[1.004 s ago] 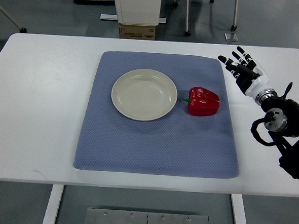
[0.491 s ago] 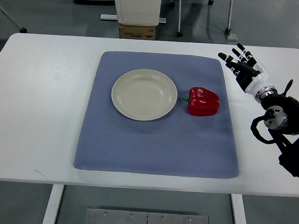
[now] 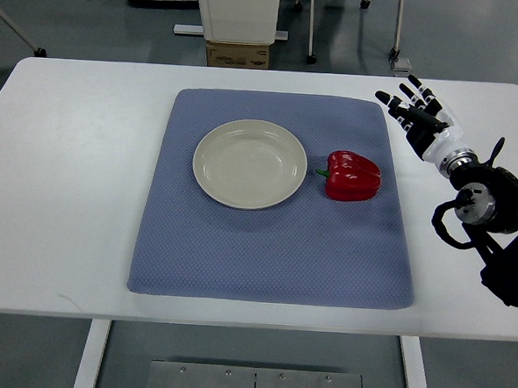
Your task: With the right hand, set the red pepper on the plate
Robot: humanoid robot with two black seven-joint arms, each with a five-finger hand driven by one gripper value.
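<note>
A red pepper (image 3: 353, 175) lies on the blue mat (image 3: 273, 248), its green stem pointing left toward the cream plate (image 3: 249, 164) just beside it. The plate holds nothing. My right hand (image 3: 413, 112) hovers over the white table off the mat's far right corner, above and to the right of the pepper, fingers spread and holding nothing. Its arm (image 3: 491, 217) comes in from the right edge. No left arm shows.
The white table (image 3: 66, 191) carries the mat in its middle. Beyond the far edge stand a cardboard box (image 3: 238, 55), a white cabinet base and chair legs on the grey floor.
My right hand has drifted slightly up and away from me, staying open. Pepper and plate have not moved.
</note>
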